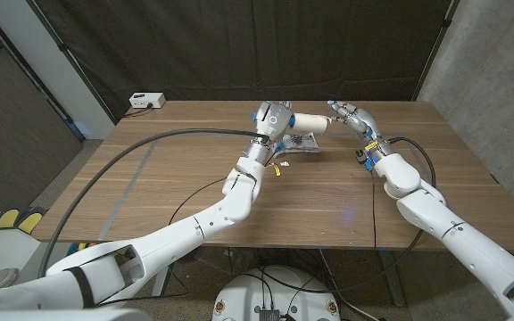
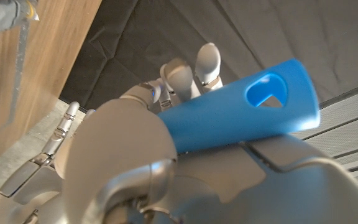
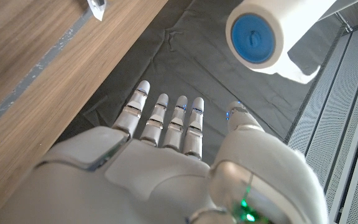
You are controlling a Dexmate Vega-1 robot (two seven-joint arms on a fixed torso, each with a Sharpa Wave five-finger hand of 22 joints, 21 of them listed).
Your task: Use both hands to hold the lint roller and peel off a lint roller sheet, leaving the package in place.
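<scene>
My left hand [image 1: 269, 119] is raised over the back middle of the table and grips the lint roller by its blue handle [image 2: 241, 115]. The white roll [image 1: 309, 120] sticks out toward my right hand [image 1: 352, 119]. In the right wrist view the roll [image 3: 272, 31] shows its blue end cap, with a loose white sheet edge [image 3: 303, 71] hanging from it. My right hand [image 3: 166, 149] has its fingers stretched out and apart, close to the roll's end, holding nothing. The package [image 1: 298, 143] lies on the table below the roller.
A white box [image 1: 146, 101] sits at the table's back left corner. A black cable [image 1: 150, 147] curves over the left half of the table, and another [image 1: 409, 143] runs by my right wrist. A small yellow bit [image 1: 281, 167] lies near my left forearm.
</scene>
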